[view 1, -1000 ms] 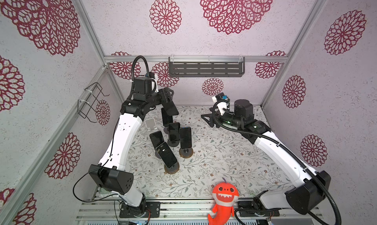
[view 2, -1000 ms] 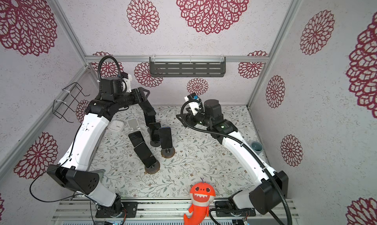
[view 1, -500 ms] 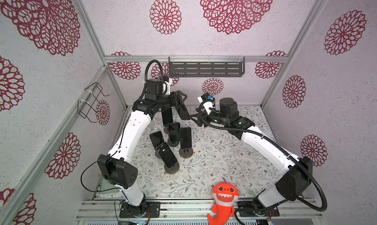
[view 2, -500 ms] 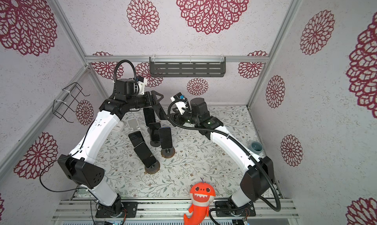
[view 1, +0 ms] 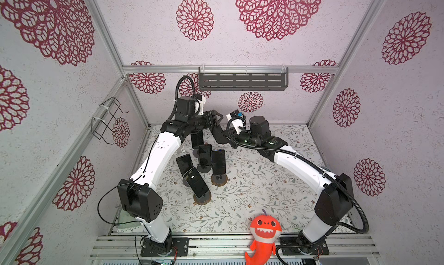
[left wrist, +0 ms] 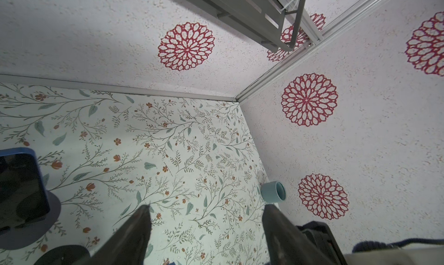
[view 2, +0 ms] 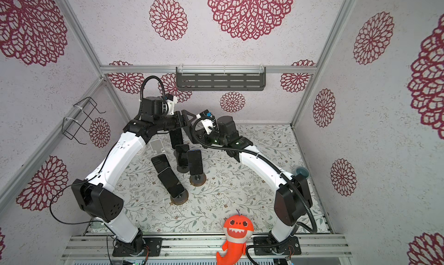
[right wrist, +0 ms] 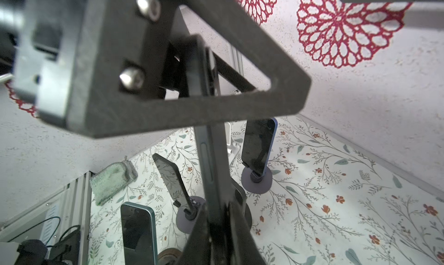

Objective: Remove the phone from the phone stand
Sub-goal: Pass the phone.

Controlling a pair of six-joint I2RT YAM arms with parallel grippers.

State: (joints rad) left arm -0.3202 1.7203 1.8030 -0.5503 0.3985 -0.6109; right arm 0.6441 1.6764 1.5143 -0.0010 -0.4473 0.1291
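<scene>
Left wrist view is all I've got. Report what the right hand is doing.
Observer: The right hand is shut on a phone, seen edge-on in the right wrist view.
Operator: Place that phone against my left hand.
Observer: It runs between the left hand's two fingers, nearer the palm than the tips you see; whether they press it I cannot tell.
Operator: Name something below.
Observer: A white phone stand beside the left arm carries no phone, in a top view.
</scene>
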